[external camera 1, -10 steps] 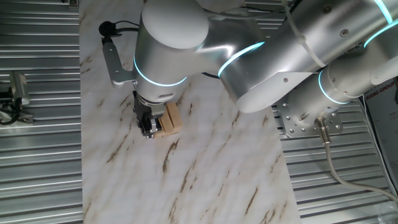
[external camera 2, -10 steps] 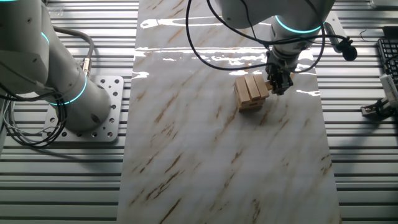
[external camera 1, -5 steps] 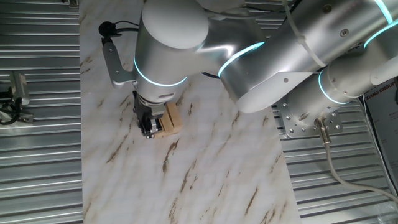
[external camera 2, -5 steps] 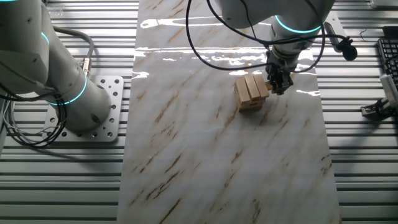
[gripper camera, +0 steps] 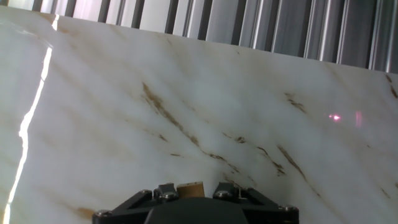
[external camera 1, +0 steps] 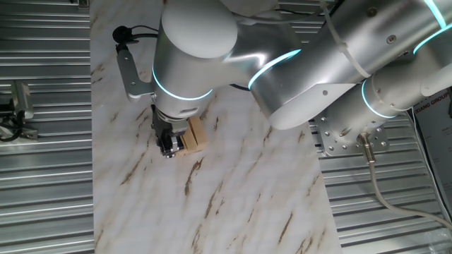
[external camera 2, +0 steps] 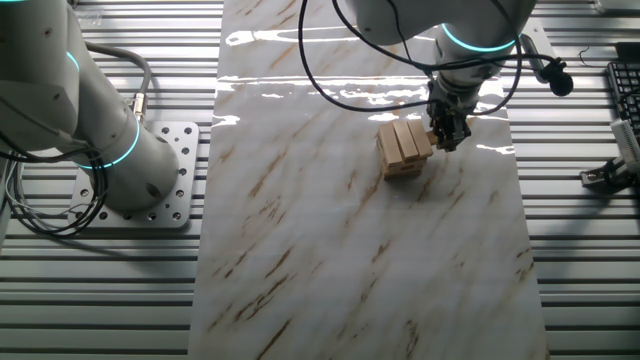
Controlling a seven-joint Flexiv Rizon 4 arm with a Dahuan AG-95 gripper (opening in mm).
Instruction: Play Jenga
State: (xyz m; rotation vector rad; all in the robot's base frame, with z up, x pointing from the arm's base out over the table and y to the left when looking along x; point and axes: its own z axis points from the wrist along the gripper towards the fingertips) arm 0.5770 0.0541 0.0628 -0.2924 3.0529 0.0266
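Near the upper middle of the marble-patterned bench (external camera 2: 330,260), the Jenga (external camera 2: 403,148) stack sits low, its top layer showing three tan blocks side by side. At the stack's right edge in the other fixed view, the end effector (external camera 2: 446,134) stands right against the blocks; in one fixed view it (external camera 1: 168,143) hides their left side. Its fingers are partly open.

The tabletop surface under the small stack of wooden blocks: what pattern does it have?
White marble tabletop with brown diagonal veins, clearest in the other fixed view.
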